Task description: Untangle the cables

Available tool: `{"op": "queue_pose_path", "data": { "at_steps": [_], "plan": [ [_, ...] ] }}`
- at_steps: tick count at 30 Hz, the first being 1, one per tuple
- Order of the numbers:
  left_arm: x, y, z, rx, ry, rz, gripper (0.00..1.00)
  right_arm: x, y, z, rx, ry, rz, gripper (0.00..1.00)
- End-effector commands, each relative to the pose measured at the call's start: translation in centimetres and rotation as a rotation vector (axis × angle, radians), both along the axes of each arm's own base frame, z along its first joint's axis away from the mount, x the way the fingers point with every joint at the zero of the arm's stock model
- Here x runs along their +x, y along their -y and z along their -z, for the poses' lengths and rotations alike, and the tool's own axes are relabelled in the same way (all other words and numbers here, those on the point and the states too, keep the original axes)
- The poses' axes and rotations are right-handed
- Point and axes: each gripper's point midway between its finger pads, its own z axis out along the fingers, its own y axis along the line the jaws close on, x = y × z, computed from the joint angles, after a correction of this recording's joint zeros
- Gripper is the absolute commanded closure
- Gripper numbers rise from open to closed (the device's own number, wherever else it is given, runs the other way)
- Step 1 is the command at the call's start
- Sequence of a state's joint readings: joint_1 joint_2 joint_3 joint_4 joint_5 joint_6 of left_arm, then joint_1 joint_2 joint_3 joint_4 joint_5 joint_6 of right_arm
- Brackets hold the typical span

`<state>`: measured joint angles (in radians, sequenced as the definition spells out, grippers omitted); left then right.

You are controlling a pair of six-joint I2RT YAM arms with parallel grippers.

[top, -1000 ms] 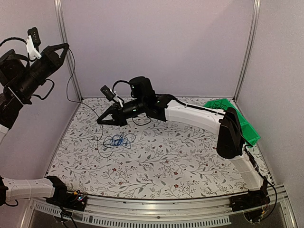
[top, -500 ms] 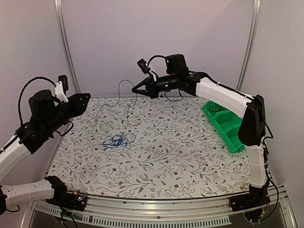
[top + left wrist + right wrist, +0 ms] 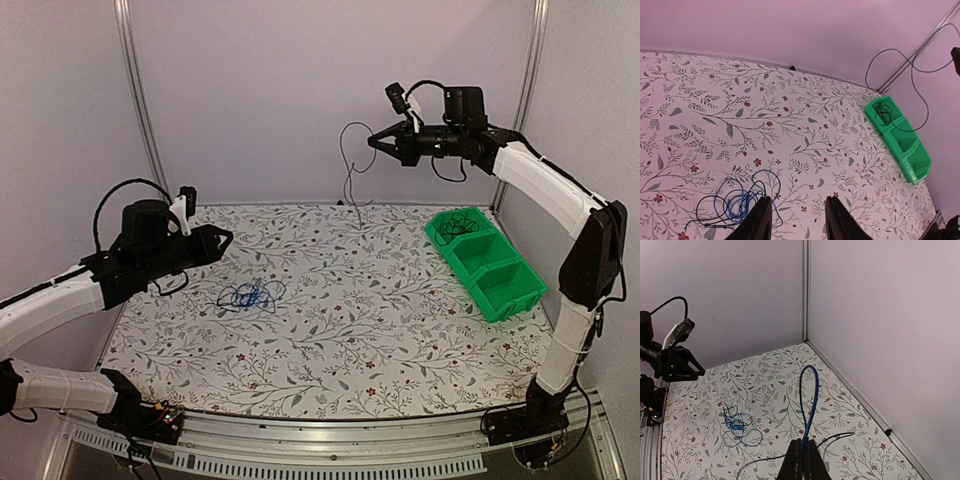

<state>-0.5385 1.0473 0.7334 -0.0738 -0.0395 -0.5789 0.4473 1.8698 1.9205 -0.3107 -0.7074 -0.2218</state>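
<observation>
Right claw (image 3: 378, 142) is clenched on one thin cable (image 3: 347, 170), which arches up above it before hanging towards the table (image 3: 400, 330): light, springy stuff with some stiffness in it. Left claw (image 3: 798, 210) stands parted and empty, with the tangle (image 3: 737, 202) of black and blue wire on the table below and ahead of it. The best hold looks like an outer loop, not the knotted middle. Pinch firmly, because thin wire slips.

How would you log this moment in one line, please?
right pincer: shut on hanging cable, held high | left pincer: open, near tangle on table | green bin: coiled cable in far compartment
</observation>
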Motion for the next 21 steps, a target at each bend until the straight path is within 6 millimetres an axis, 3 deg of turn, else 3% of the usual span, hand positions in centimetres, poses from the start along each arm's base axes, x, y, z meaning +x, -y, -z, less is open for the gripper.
{"op": "queue_pose_path", "data": {
  "at_steps": [1, 4, 12, 13, 21],
  "plan": [
    [0.2, 0.6, -0.6, -0.041, 0.024, 0.017, 0.64, 1.4, 6.3, -0.6, -0.047, 0.044, 0.143, 1.00],
    [0.2, 0.7, -0.5, -0.040, 0.020, 0.022, 0.64, 1.4, 9.6, -0.3, -0.060, 0.033, 0.207, 1.00],
    [0.5, 0.9, 1.2, -0.018, -0.018, 0.023, 0.64, -1.0, 16.1, 1.4, -0.187, 0.060, 0.358, 1.00],
    [0.8, 1.1, 0.6, -0.035, 0.005, 0.022, 0.64, -1.4, 16.9, 1.2, -0.196, 0.065, 0.376, 1.00],
    [1.2, 2.8, 1.8, -0.049, -0.029, 0.082, 0.64, -3.0, 23.5, 3.0, -0.283, 0.062, 0.510, 1.00]
  ]
}}
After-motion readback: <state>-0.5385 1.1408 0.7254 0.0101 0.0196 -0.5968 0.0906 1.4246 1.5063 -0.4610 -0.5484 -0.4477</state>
